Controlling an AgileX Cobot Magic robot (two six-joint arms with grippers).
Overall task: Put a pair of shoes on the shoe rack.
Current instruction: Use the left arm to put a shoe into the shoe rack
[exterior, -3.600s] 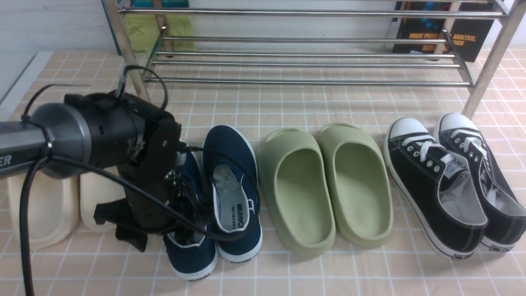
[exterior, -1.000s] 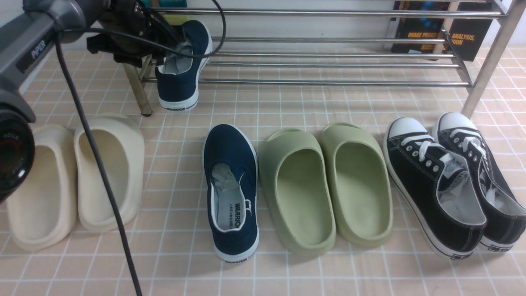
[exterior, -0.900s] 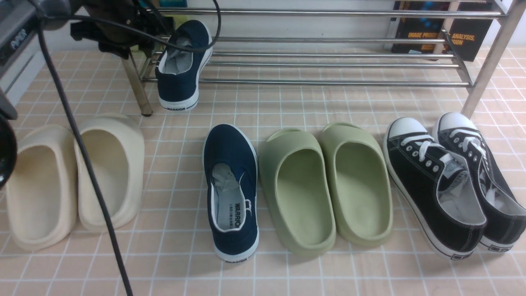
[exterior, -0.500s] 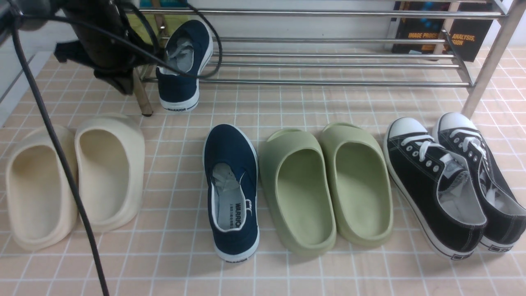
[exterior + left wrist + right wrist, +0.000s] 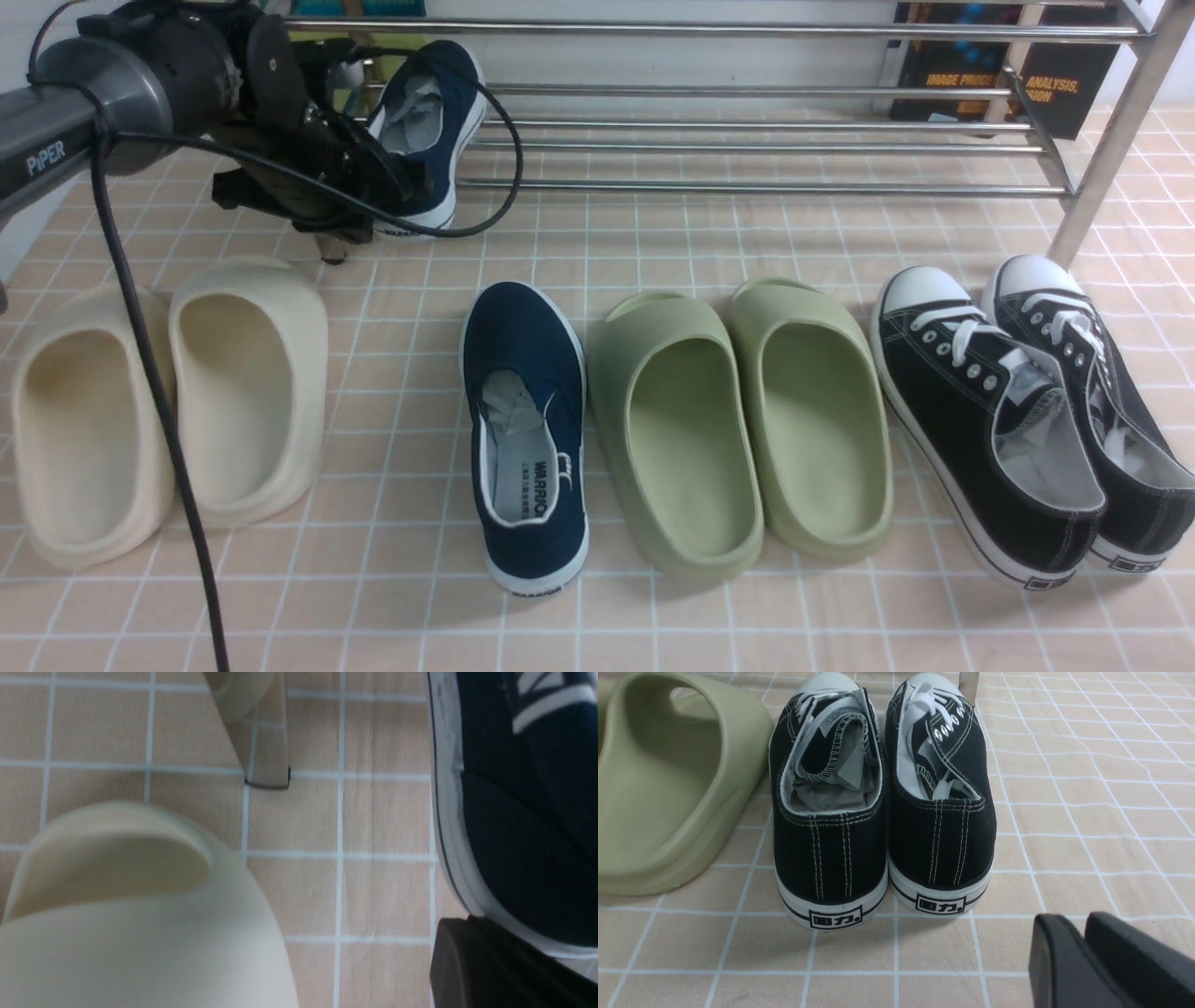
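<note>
One navy-blue shoe (image 5: 439, 112) leans on the left end of the chrome shoe rack (image 5: 747, 187), toe up and heel at the front bar. It also shows in the left wrist view (image 5: 528, 849). The other navy shoe (image 5: 527, 420) lies on the floor in the middle. My left gripper (image 5: 350, 219) is low at the first shoe's heel. Both of its fingers (image 5: 486, 961) show, against the white sole. My right gripper (image 5: 1084, 928) is slightly open and empty, above the floor behind the black sneakers.
Cream slides (image 5: 168, 411) lie at the left, just below the left gripper and beside the rack's front post (image 5: 264, 751). Green slides (image 5: 738, 420) and black lace-up sneakers (image 5: 1018, 420) lie right of the floor shoe. Books (image 5: 1008, 84) stand behind the rack.
My left arm carried one navy shoe from the floor to the rack and let go. It then dropped to the heel, and the heel now sits slightly further in.
</note>
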